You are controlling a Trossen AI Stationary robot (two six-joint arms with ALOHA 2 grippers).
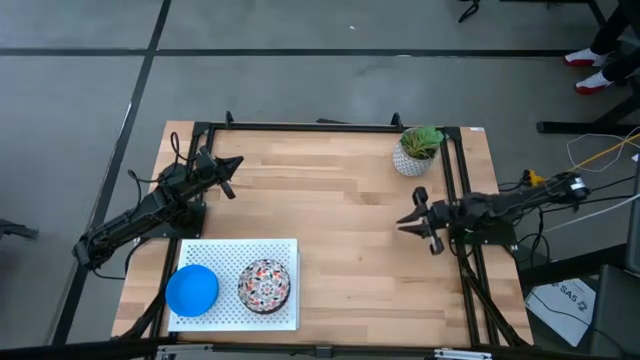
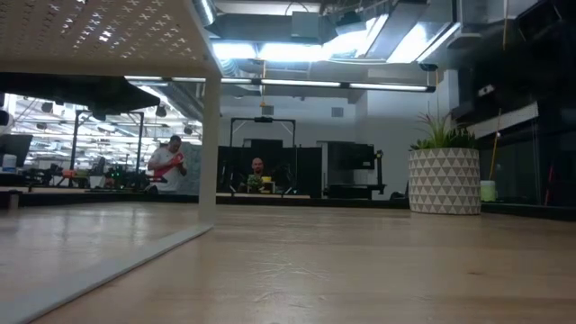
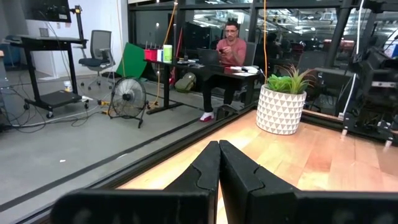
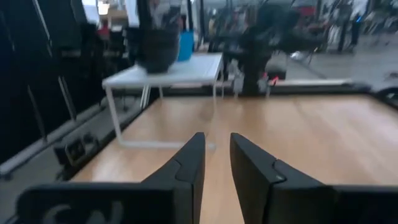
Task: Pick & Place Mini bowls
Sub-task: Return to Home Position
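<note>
The blue bowls (image 1: 192, 290) and patterned bowls (image 1: 265, 285) sit on the white shelf (image 1: 285, 250). Homing well means parking both arms wide of it: left tool (image 3: 219, 146) pressed together, right tool (image 4: 216, 137) slightly spread, neither brushing the plant pot (image 1: 412, 160).

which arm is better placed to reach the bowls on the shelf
Left. Its gripper is close to the shelf holding the blue bowls and patterned bowls; the right gripper sits across the table.
</note>
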